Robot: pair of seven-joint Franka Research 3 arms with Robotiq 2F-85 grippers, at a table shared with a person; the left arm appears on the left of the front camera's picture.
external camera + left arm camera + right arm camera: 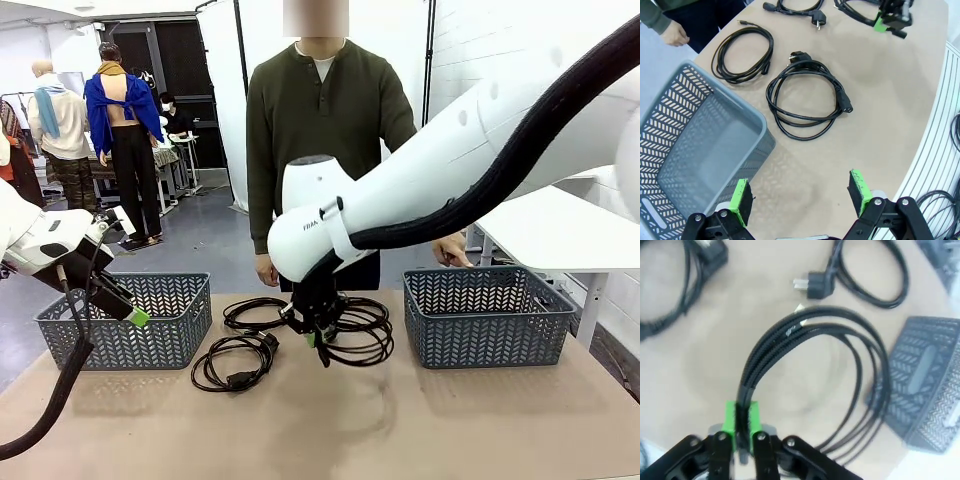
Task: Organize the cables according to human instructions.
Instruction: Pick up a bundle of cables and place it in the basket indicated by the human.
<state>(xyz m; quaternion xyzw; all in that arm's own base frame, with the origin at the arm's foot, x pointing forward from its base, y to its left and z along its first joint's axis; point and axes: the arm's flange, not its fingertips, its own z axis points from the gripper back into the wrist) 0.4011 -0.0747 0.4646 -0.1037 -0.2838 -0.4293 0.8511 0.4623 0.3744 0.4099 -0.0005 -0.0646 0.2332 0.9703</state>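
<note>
My right gripper (742,421) is clamped on a few strands of one cable (810,320), with the bundle pinched between the green pads and its loop fanning out ahead of the fingers. The shadow under the loop suggests it has partly come off the table (420,420), but the wrist view is too blurred for me to be sure. My left gripper (801,194) has its jaws spread wide and holds nothing. It hangs over the near edge of the left basket (670,125), which looks empty from there. Three more cables lie loose on the table between the baskets: a near cable (807,100) just beside the left basket, a second cable (742,55) beyond it towards the far edge, and a third cable (795,7) close to the one I am holding. I cannot make out anything in the right basket (490,320), though I can't see all of its floor. The person (320,110) stands at the far side with one hand (455,250) down by that basket's back rim. I cannot tell whether that is a pointing gesture. As I judge it, the sorting has barely begun: one cable is in my grip, none is binned, and three wait untouched.
</note>
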